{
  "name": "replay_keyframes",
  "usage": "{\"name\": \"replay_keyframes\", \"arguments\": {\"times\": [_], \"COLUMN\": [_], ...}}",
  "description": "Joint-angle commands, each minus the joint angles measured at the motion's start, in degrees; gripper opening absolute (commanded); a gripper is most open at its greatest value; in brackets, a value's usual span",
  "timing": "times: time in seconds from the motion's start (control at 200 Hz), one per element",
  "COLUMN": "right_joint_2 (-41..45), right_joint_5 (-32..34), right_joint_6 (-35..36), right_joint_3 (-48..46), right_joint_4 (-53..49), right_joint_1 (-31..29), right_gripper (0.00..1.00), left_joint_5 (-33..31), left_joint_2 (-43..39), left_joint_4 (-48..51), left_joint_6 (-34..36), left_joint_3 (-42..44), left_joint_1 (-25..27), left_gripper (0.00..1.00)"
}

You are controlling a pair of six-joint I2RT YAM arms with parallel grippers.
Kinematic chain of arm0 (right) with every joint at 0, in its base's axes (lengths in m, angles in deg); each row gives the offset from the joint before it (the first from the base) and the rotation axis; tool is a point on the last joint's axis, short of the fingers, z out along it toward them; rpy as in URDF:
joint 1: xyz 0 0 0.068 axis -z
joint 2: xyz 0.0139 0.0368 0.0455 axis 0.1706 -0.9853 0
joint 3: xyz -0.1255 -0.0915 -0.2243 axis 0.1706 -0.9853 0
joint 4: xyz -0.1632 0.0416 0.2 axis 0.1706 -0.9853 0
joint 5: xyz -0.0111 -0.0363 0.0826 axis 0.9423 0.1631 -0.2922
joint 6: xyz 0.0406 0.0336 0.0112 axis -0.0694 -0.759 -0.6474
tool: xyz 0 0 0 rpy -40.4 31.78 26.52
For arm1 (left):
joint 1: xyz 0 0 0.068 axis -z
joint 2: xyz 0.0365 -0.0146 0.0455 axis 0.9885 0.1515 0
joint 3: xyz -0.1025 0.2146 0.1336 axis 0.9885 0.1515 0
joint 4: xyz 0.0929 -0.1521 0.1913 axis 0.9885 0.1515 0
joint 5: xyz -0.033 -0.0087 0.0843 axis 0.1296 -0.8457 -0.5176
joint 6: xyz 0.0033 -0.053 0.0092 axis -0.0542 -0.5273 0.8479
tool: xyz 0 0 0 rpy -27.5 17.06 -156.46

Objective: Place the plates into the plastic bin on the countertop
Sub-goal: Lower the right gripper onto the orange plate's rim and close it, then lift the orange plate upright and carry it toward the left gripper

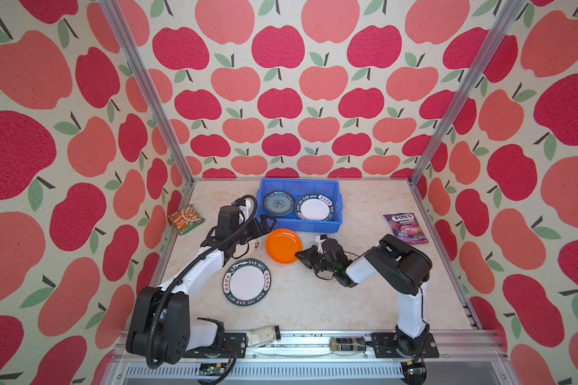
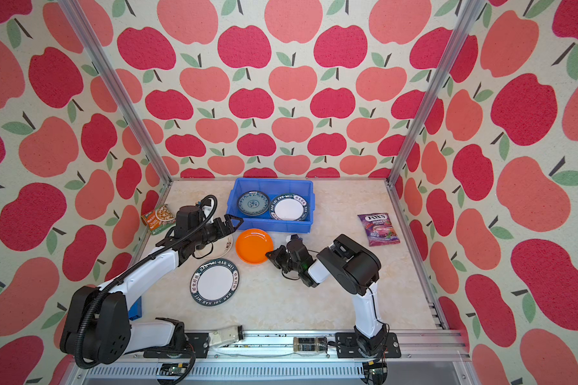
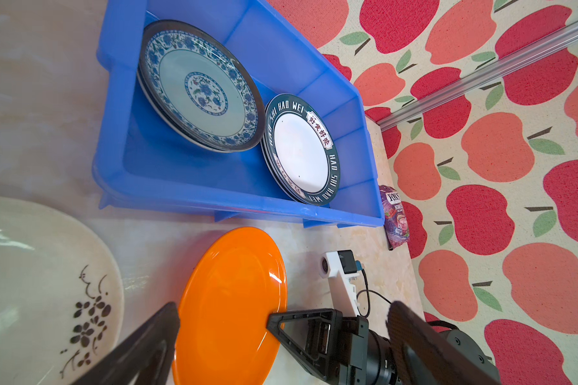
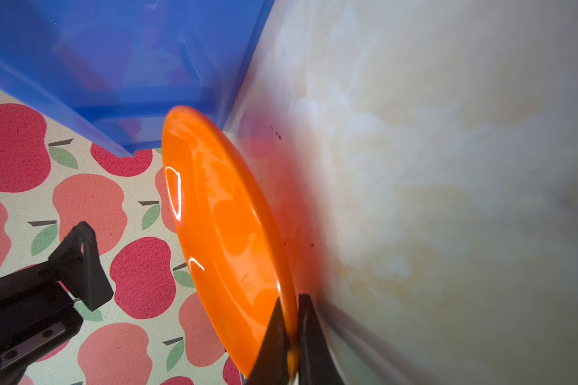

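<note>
An orange plate [image 1: 283, 246] [image 3: 231, 300] lies on the countertop [image 1: 314, 300] just in front of the blue plastic bin [image 1: 301, 226] [image 3: 214, 203]. My right gripper [image 1: 300, 255] [image 4: 291, 320] is shut on its near rim. My left gripper [image 1: 269, 223] [image 3: 282, 308] hovers open at the bin's front left corner, holding nothing. Inside the bin lie a blue-patterned plate [image 1: 278, 203] [image 3: 197, 86] and a green-rimmed white plate [image 1: 315, 208] [image 3: 301, 153]. Another green-rimmed plate [image 1: 247, 281] sits on the countertop. A cream plate with dark blossoms [image 3: 40, 283] lies partly under my left arm.
A snack packet [image 1: 185, 218] lies by the left wall and a purple candy bag [image 1: 402, 228] by the right wall. Two small jars [image 1: 264, 335] [image 1: 347, 344] lie on the front rail. Patterned walls close in three sides.
</note>
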Motion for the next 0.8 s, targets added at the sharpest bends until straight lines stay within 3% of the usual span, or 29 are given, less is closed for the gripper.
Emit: {"name": "replay_keyframes", "arguments": {"times": [0.0,0.235,0.37,0.51,0.63,0.795], "right_joint_2": [2.0,17.5,31.3,39.1,39.5,36.9], "right_joint_5": [-0.5,-9.9,-11.7,-8.8,-8.8,-10.0], "right_joint_6": [2.0,10.1,22.9,30.1,32.8,34.6], "right_joint_3": [-2.6,-4.1,2.4,10.1,15.3,19.9], "right_joint_4": [-6.9,-24.6,-51.6,-68.2,-73.4,-73.9], "right_joint_1": [0.5,2.9,4.1,5.6,8.6,11.1], "right_gripper": [0.0,0.0,0.0,0.0,0.0,0.0], "left_joint_5": [0.9,1.8,3.2,2.1,1.9,4.5], "left_joint_2": [0.1,-1.8,-2.8,-3.5,-3.8,-2.5], "left_joint_4": [-1.6,-0.3,1.0,2.8,0.5,-2.0], "left_joint_6": [-0.4,0.2,0.3,1.1,-0.6,-2.8], "left_joint_3": [-0.7,-1.2,-2.5,-4.5,-4.6,-5.5], "left_joint_1": [-0.3,-0.3,0.0,1.4,2.3,2.6], "left_gripper": [0.99,0.99,0.99,0.99,0.96,0.8]}}
